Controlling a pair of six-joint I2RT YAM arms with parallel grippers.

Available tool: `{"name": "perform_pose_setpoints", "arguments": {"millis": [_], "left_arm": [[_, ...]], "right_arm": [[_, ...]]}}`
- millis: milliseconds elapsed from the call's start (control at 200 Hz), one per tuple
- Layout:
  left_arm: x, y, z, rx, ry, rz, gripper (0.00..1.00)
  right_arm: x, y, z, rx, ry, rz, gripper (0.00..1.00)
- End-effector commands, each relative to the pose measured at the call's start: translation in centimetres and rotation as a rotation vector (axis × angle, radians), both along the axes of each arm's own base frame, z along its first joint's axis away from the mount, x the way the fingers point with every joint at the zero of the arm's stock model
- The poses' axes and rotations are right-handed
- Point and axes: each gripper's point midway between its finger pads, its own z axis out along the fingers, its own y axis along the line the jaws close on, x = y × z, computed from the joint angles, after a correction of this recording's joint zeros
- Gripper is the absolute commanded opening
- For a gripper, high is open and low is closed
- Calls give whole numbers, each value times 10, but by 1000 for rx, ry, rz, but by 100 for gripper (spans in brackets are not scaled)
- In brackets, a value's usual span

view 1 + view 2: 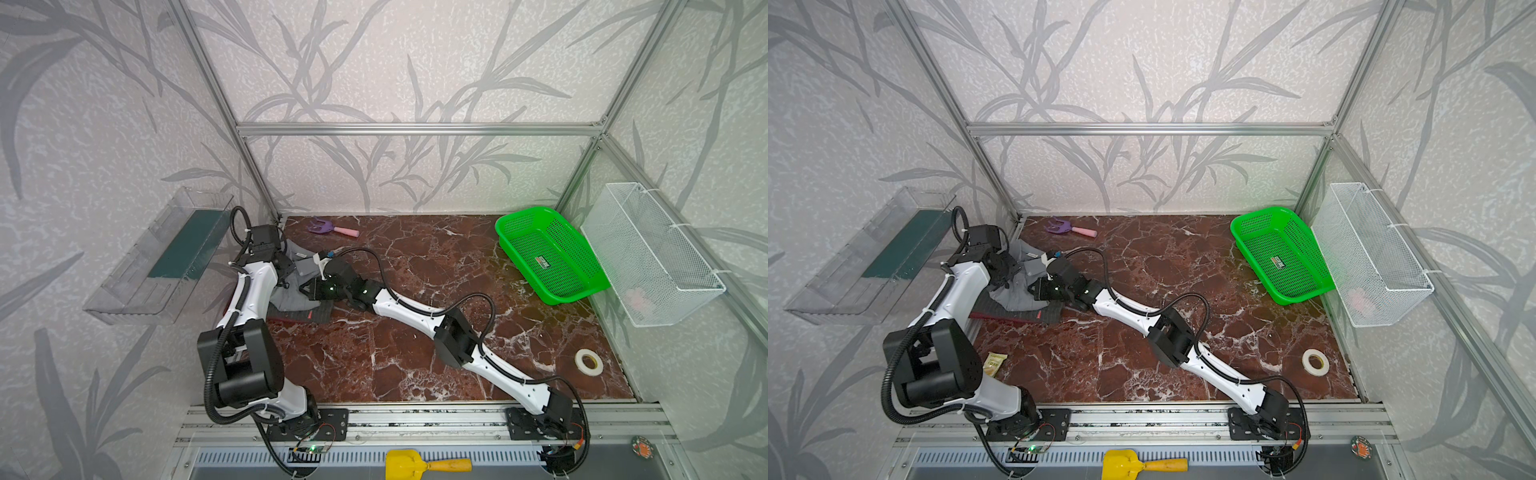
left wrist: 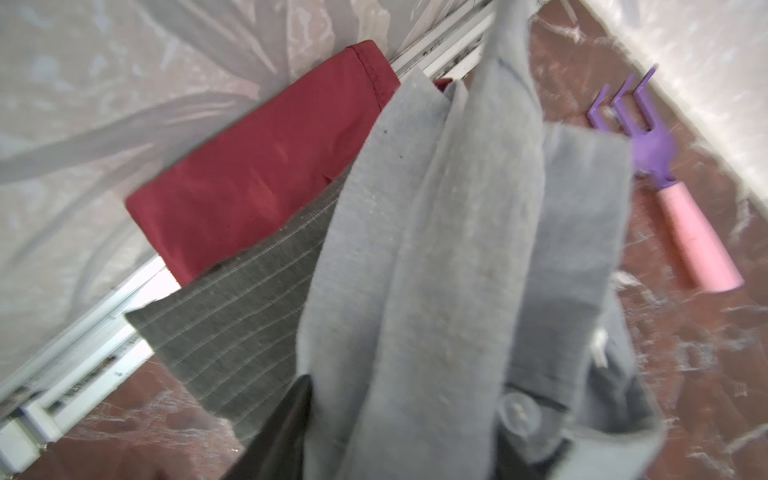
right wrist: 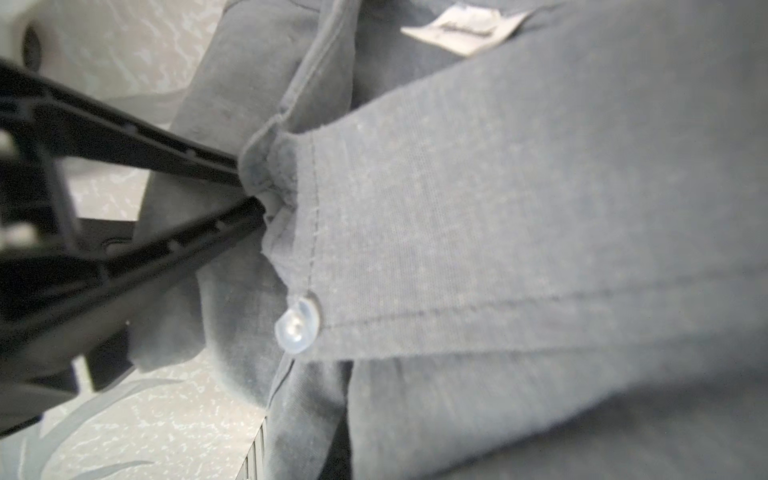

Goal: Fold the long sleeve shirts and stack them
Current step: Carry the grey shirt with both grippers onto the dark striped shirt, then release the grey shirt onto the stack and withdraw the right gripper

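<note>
left gripper [image 1: 286, 274]: fingers apart around light grey shirt [image 3: 498, 208] | right gripper [image 3: 249, 191]: pinching same shirt | rake [image 1: 332, 227] beyond, basket [image 1: 577, 245] far right

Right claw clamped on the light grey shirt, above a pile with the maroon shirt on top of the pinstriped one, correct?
Order is reversed: the left wrist view shows the pinstriped shirt lying on top of the maroon shirt. The right claw is clamped on the light grey shirt.
</note>
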Motion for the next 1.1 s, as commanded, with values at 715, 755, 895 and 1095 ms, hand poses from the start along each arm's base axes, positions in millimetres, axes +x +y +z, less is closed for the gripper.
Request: {"name": "perform_pose_setpoints", "arguments": {"millis": [715,755,895,1095], "left_arm": [[-13,-65,113,129,-301,-216,99],[-14,-65,114,137,-309,-216,99],[-16,-74,118,111,-383,-248,99],[-18,-82,121,90,-435,-263,99]], "right_arm": [[-1,-17,53,-80,-126,-29,62],[0,-20,66,-81,-156,-26,69],[5,-40,111,-99,-250,-42,90],[36,-100,153,-213,-290,-167,100]]}}
